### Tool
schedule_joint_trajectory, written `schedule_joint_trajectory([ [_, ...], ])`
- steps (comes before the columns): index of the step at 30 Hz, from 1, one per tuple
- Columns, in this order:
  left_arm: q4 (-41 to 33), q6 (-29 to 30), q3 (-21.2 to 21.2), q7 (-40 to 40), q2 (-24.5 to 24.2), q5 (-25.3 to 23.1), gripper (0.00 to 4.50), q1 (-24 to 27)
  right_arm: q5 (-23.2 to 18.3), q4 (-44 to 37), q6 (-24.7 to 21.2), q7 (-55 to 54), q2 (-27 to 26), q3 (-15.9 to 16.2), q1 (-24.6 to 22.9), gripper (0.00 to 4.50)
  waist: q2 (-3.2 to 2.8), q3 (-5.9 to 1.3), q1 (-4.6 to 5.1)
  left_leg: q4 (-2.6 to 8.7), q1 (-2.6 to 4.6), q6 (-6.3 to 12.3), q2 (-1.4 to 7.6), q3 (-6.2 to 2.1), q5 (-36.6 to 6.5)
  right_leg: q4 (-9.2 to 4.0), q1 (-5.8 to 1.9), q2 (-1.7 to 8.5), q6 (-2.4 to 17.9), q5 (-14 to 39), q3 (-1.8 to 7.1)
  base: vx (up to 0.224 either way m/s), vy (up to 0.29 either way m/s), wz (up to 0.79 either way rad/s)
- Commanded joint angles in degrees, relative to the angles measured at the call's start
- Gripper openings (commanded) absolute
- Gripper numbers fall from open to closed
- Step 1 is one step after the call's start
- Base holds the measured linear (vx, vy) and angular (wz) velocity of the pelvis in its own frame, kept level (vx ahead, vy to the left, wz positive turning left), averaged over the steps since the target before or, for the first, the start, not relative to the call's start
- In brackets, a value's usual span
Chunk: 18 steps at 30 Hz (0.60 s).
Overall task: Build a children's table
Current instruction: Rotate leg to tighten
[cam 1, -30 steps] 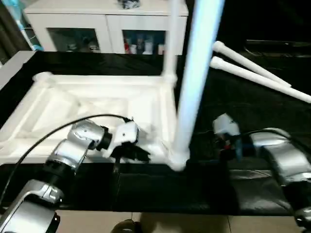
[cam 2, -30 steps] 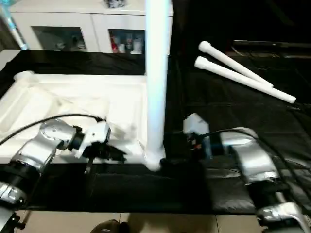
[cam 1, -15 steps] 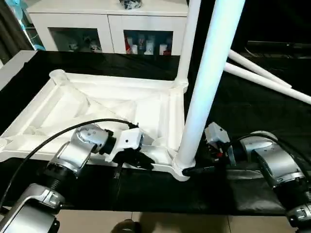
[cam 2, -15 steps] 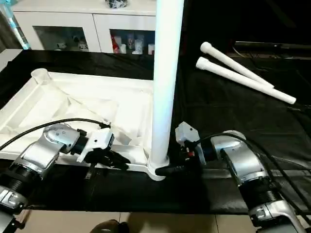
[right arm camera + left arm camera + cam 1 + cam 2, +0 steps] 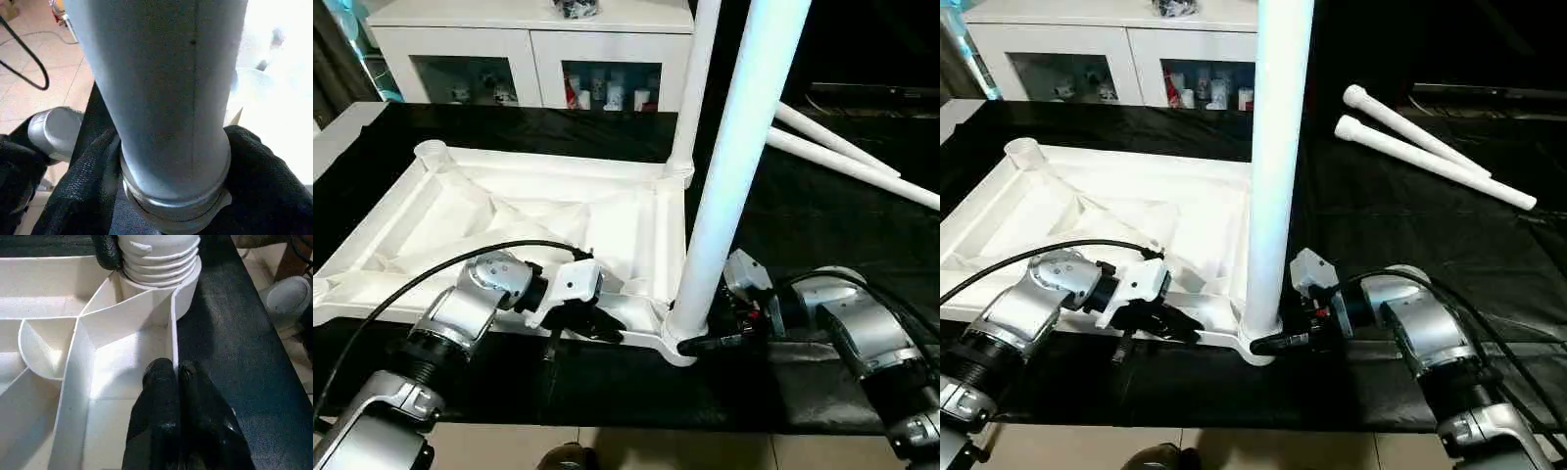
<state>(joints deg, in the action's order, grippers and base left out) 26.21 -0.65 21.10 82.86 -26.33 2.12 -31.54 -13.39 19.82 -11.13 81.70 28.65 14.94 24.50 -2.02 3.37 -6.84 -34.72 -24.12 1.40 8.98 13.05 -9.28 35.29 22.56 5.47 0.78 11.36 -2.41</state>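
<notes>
While the right gripper has closed in to clasp the upright leg at its base, the left gripper stays shut on the tabletop rim; white, ribbed, upside down on black cloth.

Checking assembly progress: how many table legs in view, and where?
4. Near leg stands in the near right corner socket, right gripper fingers at its base. Far leg upright in the far right corner. Two loose legs lie on the black cloth, right.
</notes>
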Motion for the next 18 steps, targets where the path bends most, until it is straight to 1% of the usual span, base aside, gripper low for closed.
schedule_joint_trajectory([
  [1, -0.55, -0.15, 0.05, -0.74, 0.99, 0.33, 0.0, -1.14, -1.12, -1.72, -0.43, 0.13, -0.35, -0.44, -0.24, 2.75, 0.85, -4.41, 0.38, 4.43, 3.16, 0.36, 4.91, -2.59, -13.83, -3.61, -1.1, 4.02, 12.66, 10.68, 1.98, 0.0, 0.0, 0.0],
  [2, -0.55, -0.15, 0.05, -0.74, 0.99, 0.33, 0.0, -1.14, -1.12, -1.72, -0.43, 0.13, -0.35, -0.44, -0.24, 2.75, 0.86, -4.4, 0.35, 4.42, 3.21, 0.2, 4.93, -2.61, -14.13, -3.69, -1.07, 4.08, 12.5, 11.39, 2.0, 0.0, 0.0, 0.0],
  [5, -0.55, -0.15, 0.05, -0.74, 0.99, 0.33, 0.0, -1.14, -1.12, -1.72, -0.43, 0.13, -0.35, -0.44, -0.24, 2.75, 0.84, -4.41, 0.37, 4.42, 3.14, 0.15, 4.93, -2.65, -13.89, -3.65, -1.1, 4.06, 12.41, 11.26, 2.0, 0.0, 0.0, 0.0],
  [6, 0.31, 0.23, -0.37, -2.57, 1.7, -0.07, 0.0, -1.64, -1.63, -2.58, -1.74, -1.69, -0.92, -1.16, -0.88, 2.75, 0.72, -4.36, 0.41, 4.49, 3.21, 0.12, 4.98, -2.61, -13.9, -3.66, -1.02, 3.94, 12.39, 11.06, 2.04, 0.0, 0.0, 0.0],
  [7, 0.31, 0.23, -0.37, -2.57, 1.7, -0.07, 0.0, -1.64, -1.63, -2.58, -1.74, -1.69, -0.92, -1.16, -0.88, 2.75, 0.72, -4.42, 0.28, 4.44, 3.29, 0.04, 4.96, -2.63, -13.8, -3.62, -0.97, 3.92, 12.33, 10.85, 2.0, 0.0, 0.0, 0.0],
  [8, 4.7, 6.37, -2.65, -13.93, 6.96, -1.4, 0.0, -5.74, 1.3, 0.77, -3.4, -15.73, -5.99, -3.59, 0.27, 2.74, 0.26, -4.23, 0.96, 4.62, 3.37, -0.9, 4.75, -2.29, -14.02, -3.63, -0.46, 3.41, 12.62, 10.36, 2.12, 0.0, 0.0, 0.0],
  [9, 8.75, 11.25, -4.5, -23.98, 11.5, -2.64, 0.0, -9.48, 3.65, 3.97, -3.33, -27.62, -10.78, -5.64, 1.5, 2.74, 0.47, -4.03, 1.25, 4.48, 3.7, -2.98, 4.44, -2.32, -17.46, -4.07, 0.02, 3.79, 13.15, 14.11, 2.26, 0.0, 0.0, 0.0],
  [10, 12.5, 15.28, -6.11, -33.06, 15.68, -3.71, 0.0, -12.92, 5.92, 7.26, -3.25, -38.98, -15.47, -7.48, 2.97, 2.74, 0.82, -4.1, 1.58, 4.29, 3.55, -5.4, 4.17, -3.3, -20.22, -4.3, -0.53, 4.65, 11.81, 20.59, 2.04, -0.061, 0.002, -0.03],
  [11, 13.86, 16.07, -6.57, -36.02, 17.11, -4.01, 0.0, -14.1, 6.62, 8.49, -3.57, -43.45, -17.39, -8.19, 3.69, 2.74, 0.76, -3.96, 1.89, 4.36, 3.35, -6.3, 4.22, -3.49, -20.5, -4.24, -0.36, 4.74, 11.14, 22.59, 2.1, -0.064, 0.021, -0.14],
  [12, 14.01, 16.08, -6.61, -36.3, 17.25, -4.03, 0.0, -14.22, 6.67, 8.62, -3.63, -43.94, -17.62, -8.27, 3.77, 2.73, 1.06, -4.13, 2.21, 4.62, 3.2, -6.4, 4.22, -3.97, -20.89, -4.78, -0.86, 4.9, 9.31, 24.15, 1.79, -0.064, 0.021, -0.14],
  [13, 14.39, 16.28, -6.74, -37.22, 17.69, -4.1, 0.0, -14.54, 6.73, 9.15, -3.88, -45.55, -18.31, -8.61, 4.07, 2.73, 1.03, -4.26, 2.24, 4.75, 3.02, -5.83, 4.27, -4.01, -20.22, -4.8, -1.19, 4.9, 8.95, 22.75, 1.67, 0.0, 0.0, 0.0],
  [14, 15.26, 16.55, -6.99, -39.48, 18.95, -4.28, 0.0, -15.4, 6.88, 10.68, -4.3, -50.25, -20.35, -9.62, 4.94, 2.73, 0.75, -4.35, 2.45, 4.97, 2.78, -4.5, 4.28, -3.67, -18.59, -4.7, -1.21, 4.4, 8.89, 18.01, 1.66, 0.0, 0.0, 0.0],
  [15, 15.27, 16.55, -6.99, -39.51, 18.97, -4.28, 0.0, -15.41, 6.88, 10.7, -4.3, -50.32, -20.38, -9.64, 4.96, 2.73, 0.67, -4.58, 2.54, 4.9, 2.74, -3.98, 4.24, -3.61, -17.22, -4.46, -1.31, 4.3, 9.37, 14.88, 1.63, 0.0, 0.0, 0.0],
  [16, 15.35, 16.94, -7.27, -41.06, 20.54, -3.98, 0.0, -15.98, 7.1, 11.65, -3.82, -54.29, -22.47, -10.21, 5.55, 2.73, 0.79, -4.79, 2.84, 4.8, 2.36, -2.38, 4.04, -3.43, -14.68, -4.05, -1.64, 4.01, 10.2, 9.63, 1.47, 0.0, 0.0, 0.0],
  [17, 15.15, 16.85, -7.26, -41.19, 20.94, -3.89, 0.0, -16.03, 7.03, 11.5, -3.37, -54.61, -23.03, -10.2, 5.54, 2.73, 0.83, -4.72, 3.1, 4.56, 2.48, -0.88, 3.87, -3.11, -14.1, -4.28, -1.26, 3.97, 10.85, 8.85, 1.51, 0.0, 0.0, 0.0],
  [18, 15.12, 17.24, -7.68, -41.23, 21.63, -3.78, 0.0, -16.18, 7.02, 10.69, -3.71, -54.7, -24.09, -10.48, 5.3, 2.73, 1.0, -4.78, 3.11, 4.21, 2.4, 0.31, 3.71, -3.0, -13.55, -4.5, -1.57, 4.29, 11.17, 9.02, 1.53, 0.0, 0.0, 0.0],
])
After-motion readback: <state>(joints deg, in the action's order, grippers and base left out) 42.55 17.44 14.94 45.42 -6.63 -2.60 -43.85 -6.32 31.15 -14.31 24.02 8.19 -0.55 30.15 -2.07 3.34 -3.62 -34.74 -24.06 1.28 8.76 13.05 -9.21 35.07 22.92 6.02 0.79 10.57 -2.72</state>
